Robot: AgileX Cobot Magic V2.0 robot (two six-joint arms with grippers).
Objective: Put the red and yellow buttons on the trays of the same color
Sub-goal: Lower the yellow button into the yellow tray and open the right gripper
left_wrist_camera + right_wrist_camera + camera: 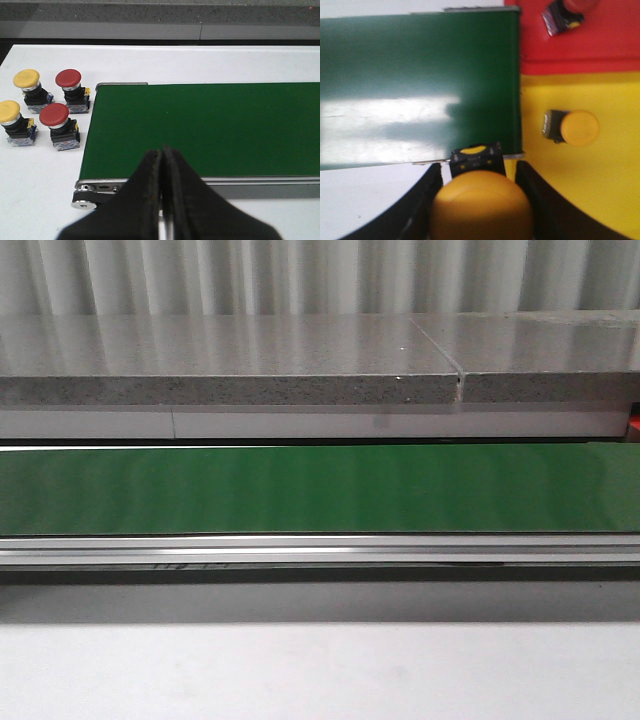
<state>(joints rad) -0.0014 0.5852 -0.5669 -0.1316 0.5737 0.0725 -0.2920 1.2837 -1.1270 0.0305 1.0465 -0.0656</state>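
Front view: just the green conveyor belt (320, 488) running left to right, grey stone ledge (230, 375) behind it, white tabletop (320, 670) on the near side. Neither of my arms shows there.

Left fingers (161, 160) are pressed together, nothing between them, hanging over the near edge of the belt (210, 130) by its left end. On the white tabletop (45, 170) beside that belt end sit four buttons in a loose square — far yellow button (27, 82), near yellow button (11, 116), far red button (70, 84), near red button (56, 120). All upright on their black bases, caps up, close but apart. Yellows lie farther from the belt than the reds.

Right fingers (481, 200) are clamped on a yellow button (481, 210) — big yellow cap fills the gap, black base (476, 159) pointing away from the camera. It is held above the corner of the belt (420, 85), next to the yellow tray (590, 190). One yellow button (574, 127) already stands upright on the yellow tray. Red tray (600, 45) adjoins it, with a red button (567, 12) on it, partly cut off at the frame edge.
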